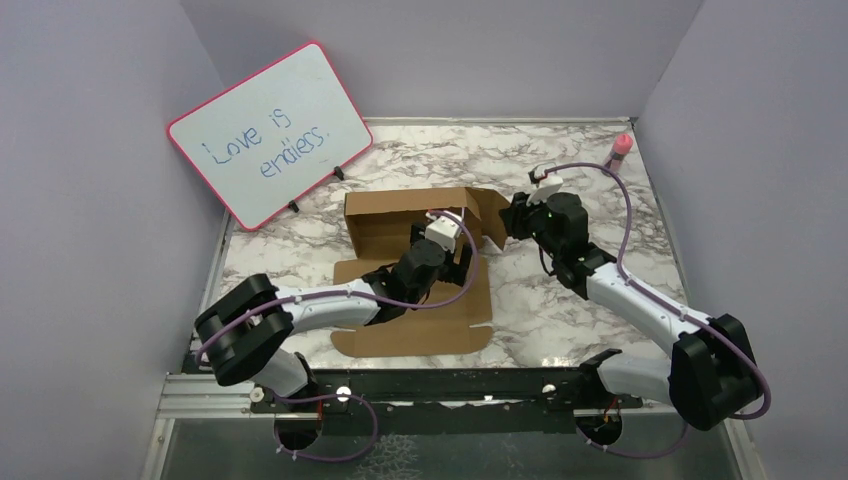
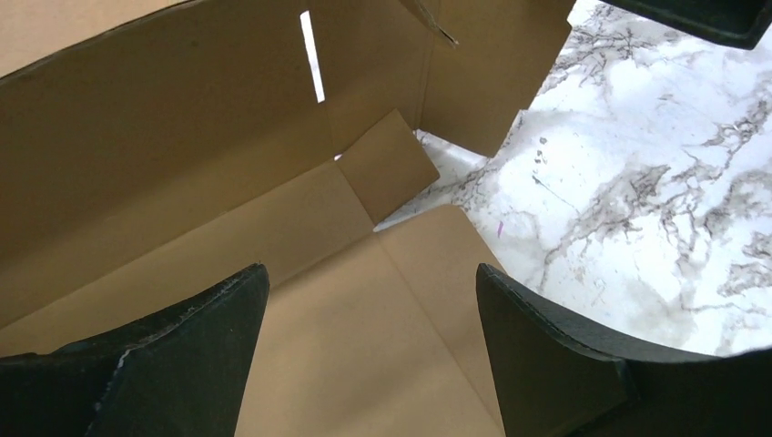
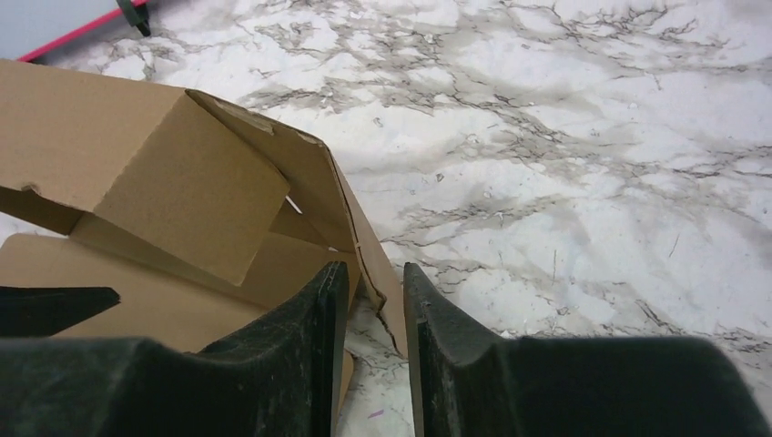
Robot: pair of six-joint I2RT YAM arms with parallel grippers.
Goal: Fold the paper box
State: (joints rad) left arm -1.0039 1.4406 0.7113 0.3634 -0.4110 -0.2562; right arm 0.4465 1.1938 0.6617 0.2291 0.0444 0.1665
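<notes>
A black metal rail [image 1: 450, 385] runs along the near edge of the white, grey-veined marble-pattern table top [image 1: 560, 300], nearer than the box. The plain brown corrugated cardboard paper box [image 1: 390, 225] lies mid-table, half formed. Its matte near panel lies flat on the marble, its far wall stands upright, and a narrow die-cut slit [image 2: 312, 56] is cut through that wall.

The left gripper [image 2: 370, 273] hangs over the box floor, its rough black fingers spread wide with nothing between them.

At the box's right end, the right gripper [image 3: 375, 270] straddles the edge of a raised, creased side flap [image 3: 337, 209]. Its jaws are only slightly parted, and I cannot tell whether they pinch the card.

Beyond the box to the left, a pink-framed, round-cornered whiteboard [image 1: 270, 135] with blue handwriting leans on small black feet. Far to the box's right, a small pink-tipped stick [image 1: 621, 148] stands in the corner. Smooth pale lavender walls [image 1: 440, 50] close the space behind and on both sides.
</notes>
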